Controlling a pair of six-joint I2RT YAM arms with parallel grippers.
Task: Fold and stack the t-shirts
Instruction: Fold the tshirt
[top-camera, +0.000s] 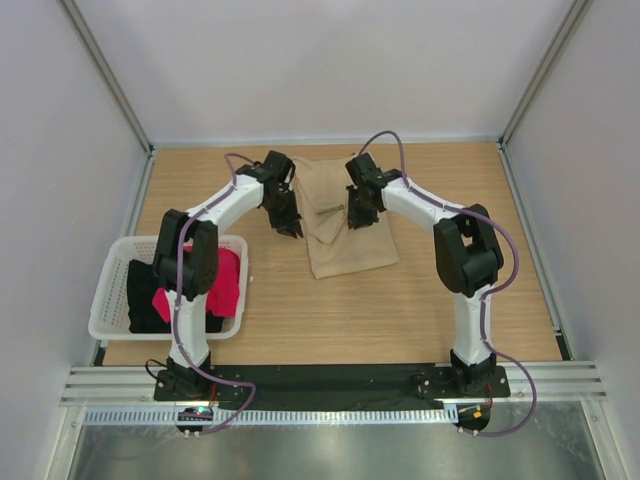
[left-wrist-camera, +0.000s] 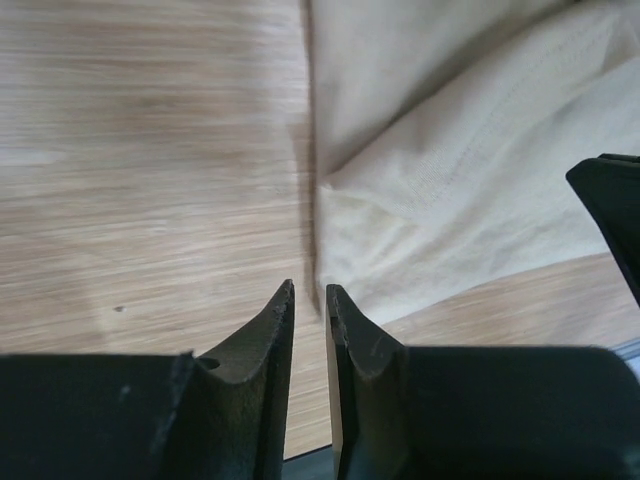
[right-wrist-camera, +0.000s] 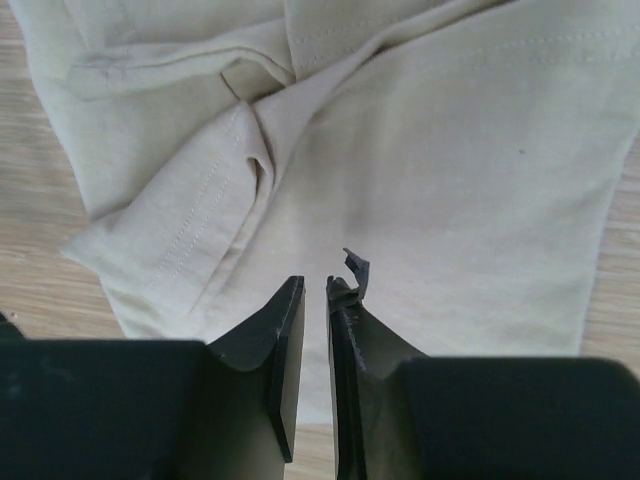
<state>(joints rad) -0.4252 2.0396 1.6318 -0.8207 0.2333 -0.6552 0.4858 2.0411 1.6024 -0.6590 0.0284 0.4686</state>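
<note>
The tan t-shirt (top-camera: 345, 235) lies partly folded and rumpled at the table's far middle. It also shows in the left wrist view (left-wrist-camera: 450, 170) and in the right wrist view (right-wrist-camera: 450, 170). My left gripper (top-camera: 290, 226) hangs just off the shirt's left edge over bare wood, its jaws (left-wrist-camera: 310, 292) nearly together and empty. My right gripper (top-camera: 357, 216) hovers over the shirt's upper right part, its jaws (right-wrist-camera: 315, 285) nearly together with nothing between them. The red-pink t-shirt (top-camera: 226, 285) and the black t-shirt (top-camera: 145, 295) lie bunched in the basket.
A white slotted basket (top-camera: 108, 290) stands at the near left, partly behind the left arm. Grey walls enclose the wooden table (top-camera: 420, 310) on three sides. A black strip with the arm bases runs along the near edge.
</note>
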